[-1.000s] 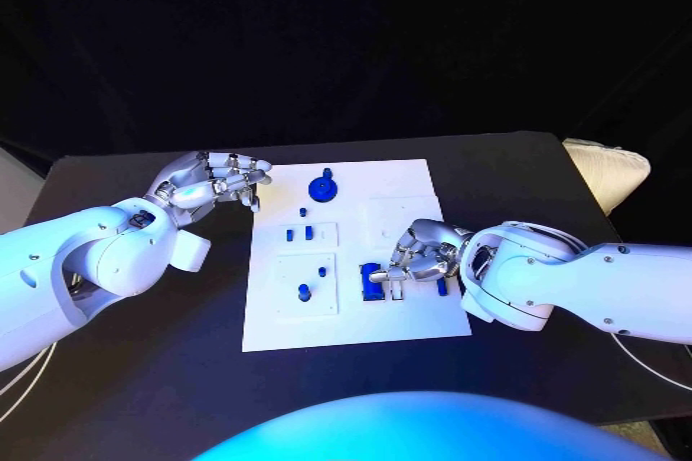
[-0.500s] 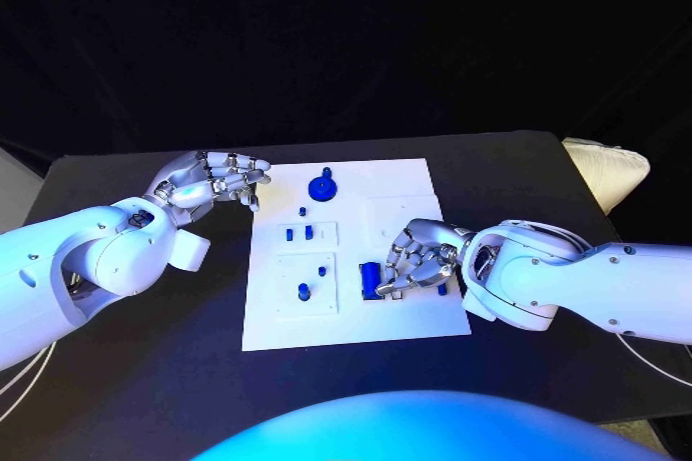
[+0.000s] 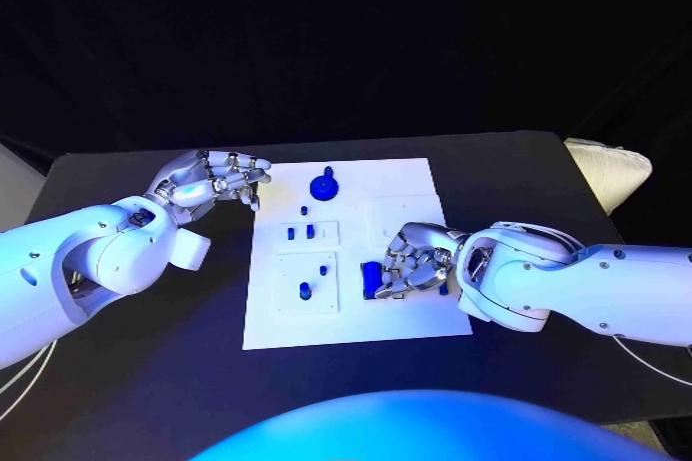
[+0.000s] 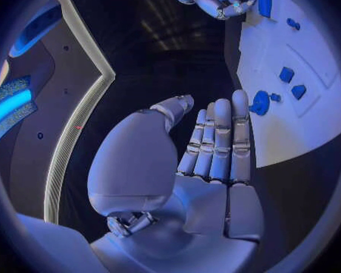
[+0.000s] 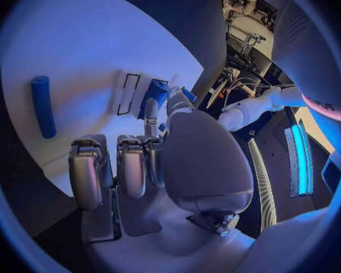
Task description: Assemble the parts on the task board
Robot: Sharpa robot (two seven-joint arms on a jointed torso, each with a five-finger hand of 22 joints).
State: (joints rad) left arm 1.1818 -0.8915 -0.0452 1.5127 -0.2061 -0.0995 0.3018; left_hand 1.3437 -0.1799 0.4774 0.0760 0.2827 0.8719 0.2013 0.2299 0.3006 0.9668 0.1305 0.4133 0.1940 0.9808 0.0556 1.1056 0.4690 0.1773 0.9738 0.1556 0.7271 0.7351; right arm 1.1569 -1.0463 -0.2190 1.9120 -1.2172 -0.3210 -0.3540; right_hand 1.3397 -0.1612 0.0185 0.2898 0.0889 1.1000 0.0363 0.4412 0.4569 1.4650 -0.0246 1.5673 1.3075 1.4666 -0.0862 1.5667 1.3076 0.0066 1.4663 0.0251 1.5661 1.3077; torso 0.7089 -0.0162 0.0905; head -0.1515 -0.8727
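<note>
Beside a blue part [image 3: 372,278] on the task board [image 3: 346,326], the right robot hand [image 3: 414,261] curls. Left robot hand [image 3: 216,178] hovers beside the board's far corner, fingers together, holding nothing.

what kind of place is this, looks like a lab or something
Probably a robotics lab or demo bench. A black table under dark surroundings carries a white task board with small blue parts, and two white arms end in silver hands: the left hand and the right hand.

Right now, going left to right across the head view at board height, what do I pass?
Left hand at the board's far-left corner → task board → small blue part in the left panel → blue part under the right hand's fingers → right hand.
</note>
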